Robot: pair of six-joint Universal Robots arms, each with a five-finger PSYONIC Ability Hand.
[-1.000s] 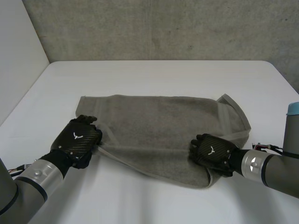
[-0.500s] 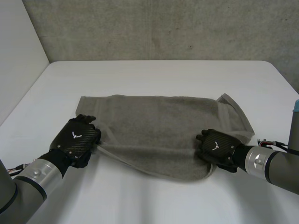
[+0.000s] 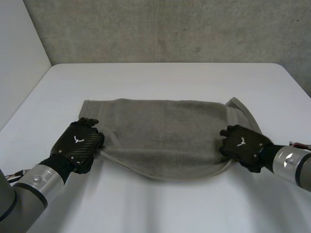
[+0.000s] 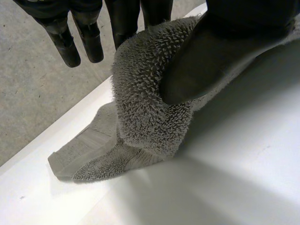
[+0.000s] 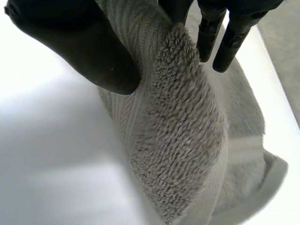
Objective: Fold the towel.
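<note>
Left robot hand (image 3: pixel 77 145) and right robot hand (image 3: pixel 243 145) each pinch a near corner of the grey towel (image 3: pixel 165 131) on the white tabletop (image 3: pixel 165 77).
In each wrist view the thumb clamps a bunched fold of terry against the fingers. The towel lies spread between the two hands, its near edge curving from one to the other.
</note>
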